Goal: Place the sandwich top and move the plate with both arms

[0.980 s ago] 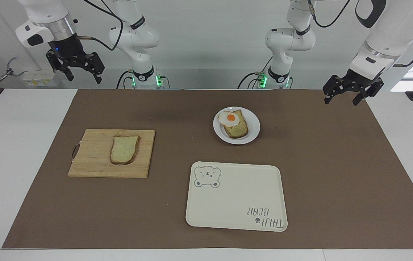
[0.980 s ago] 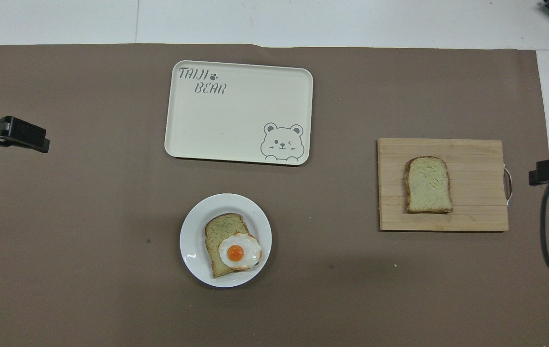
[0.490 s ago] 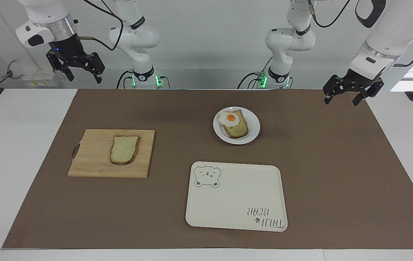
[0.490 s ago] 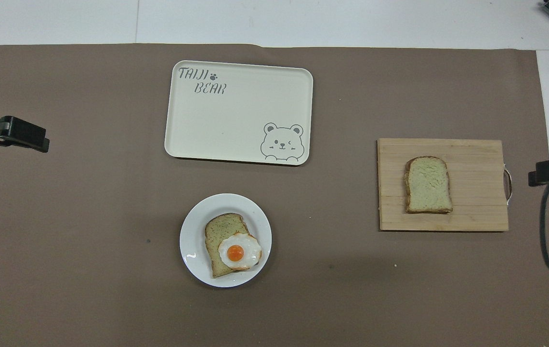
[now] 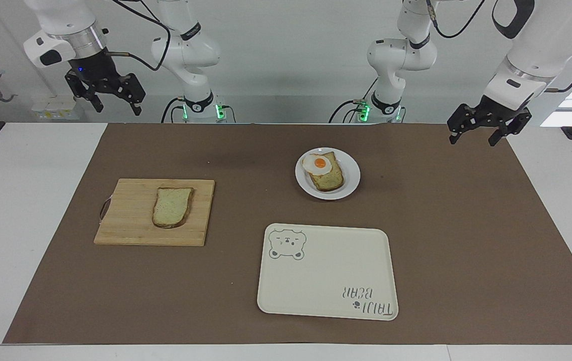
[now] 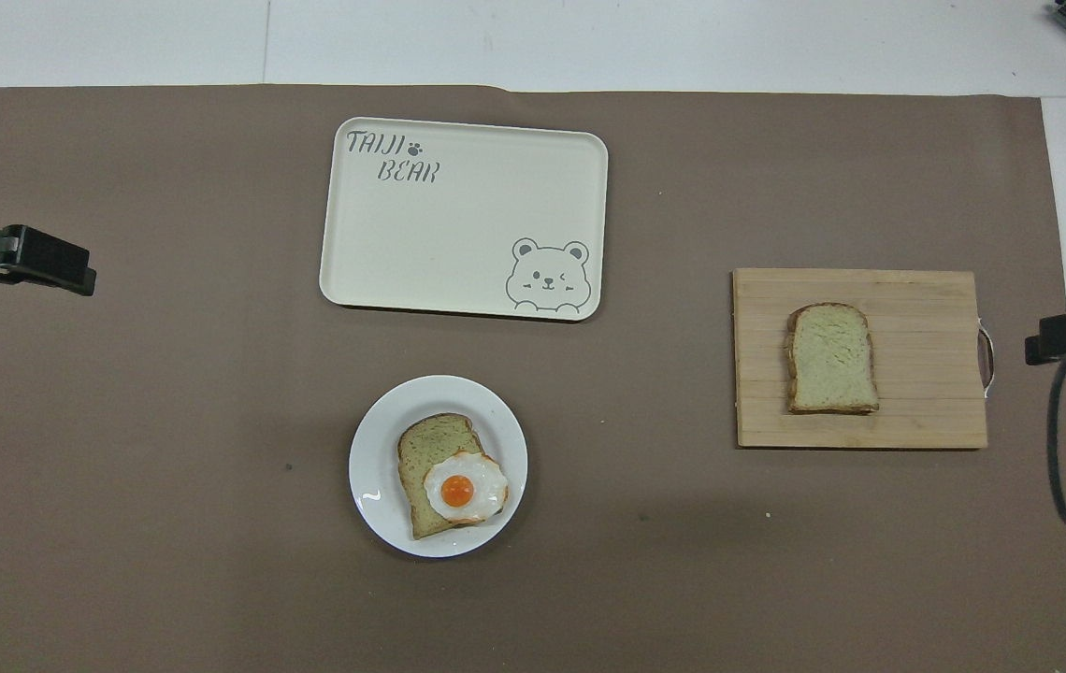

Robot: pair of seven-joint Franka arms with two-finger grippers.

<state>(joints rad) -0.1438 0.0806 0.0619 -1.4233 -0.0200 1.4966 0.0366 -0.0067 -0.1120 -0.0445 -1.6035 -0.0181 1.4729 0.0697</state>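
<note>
Writing: "TAIJI BEAR" with a paw mark is printed in grey on the cream tray, read upright at its upper left corner in the overhead view; a winking bear's face is drawn at its lower right corner.
Change: the right hand, at the upper left of the facing view, is seen slightly lower and shifted than a second ago; the left hand, the food and the boards are found where they were.
Sandwich top: the sandwich top is laid flat on the wooden cutting board at the middle right of the overhead view, toward the right arm's end of the counter.
Axis: its long axis is run up and down the overhead frame, the rounded end pointed away from the robots, the square end toward them.
Plate: the plate is set on the brown mat at lower centre of the overhead view, nearer to the robots than the tray, well apart from the board; an egg-topped slice is carried on it.
Right hand: held in the air over the counter's edge near the mat's corner, fingers spread apart, nothing gripped.
Left hand: held in the air over the mat's corner at the upper right of the facing view, fingers spread apart, nothing gripped.
</note>
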